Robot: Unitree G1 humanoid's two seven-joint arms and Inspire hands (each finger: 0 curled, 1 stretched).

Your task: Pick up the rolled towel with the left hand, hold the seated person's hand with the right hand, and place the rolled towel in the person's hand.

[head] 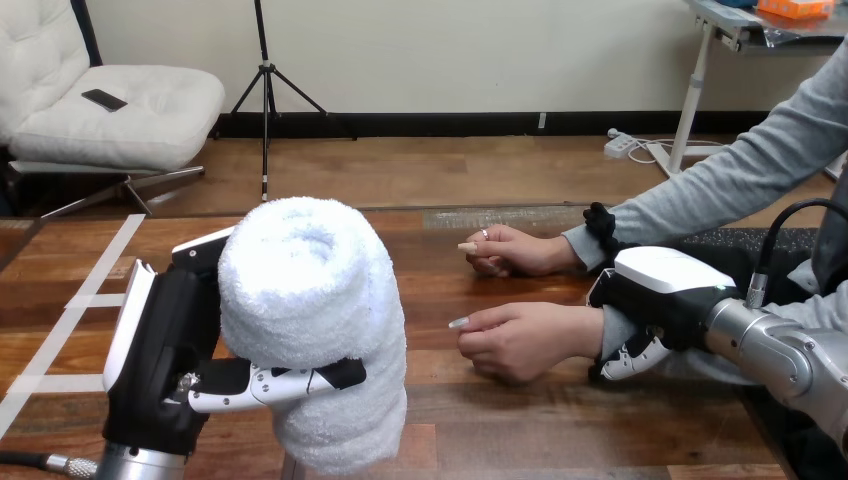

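Tape strips (pixel 75 300) cross the table (pixel 500 430) at left. One rolled towel (pixel 310 320), upright, is clamped in the left hand (pixel 165 350), thumb across its front. The person has two hands out at right: the farther hand (pixel 515 250) lies alone, while the person's nearer hand (pixel 515 340) has the right hand (pixel 655 295) over its wrist, fingers seemingly curled beneath.

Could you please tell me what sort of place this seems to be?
Probably a robot test setup for care tasks, not a home: white tape strips mark the wooden table, the left hand grips a rolled towel, and the right hand clasps a seated person's wrist.
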